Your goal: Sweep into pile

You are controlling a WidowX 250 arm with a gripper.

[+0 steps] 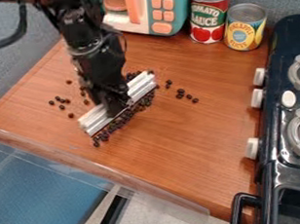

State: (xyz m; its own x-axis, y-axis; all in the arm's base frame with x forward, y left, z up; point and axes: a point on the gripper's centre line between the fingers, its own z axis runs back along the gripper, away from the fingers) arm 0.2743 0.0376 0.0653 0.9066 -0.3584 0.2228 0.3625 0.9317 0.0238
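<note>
The black gripper (pixel 116 103) hangs down over the left-middle of the wooden surface, against a white bar-shaped sweeper (pixel 140 87) that lies at a slant from lower left to upper right. A dense band of dark beans (pixel 119 122) runs along the sweeper's lower right side. Loose beans (pixel 61 100) are scattered to the left of the arm, and a few more beans (pixel 181 93) lie to the right of the sweeper. The gripper hides the sweeper's middle.
A toy microwave (pixel 159 10), a tomato sauce can (pixel 208 14) and a yellow can (pixel 244 27) stand at the back. The black toy stove (pixel 274 123) is along the right. A clear rim (pixel 85 160) borders the table's front edge.
</note>
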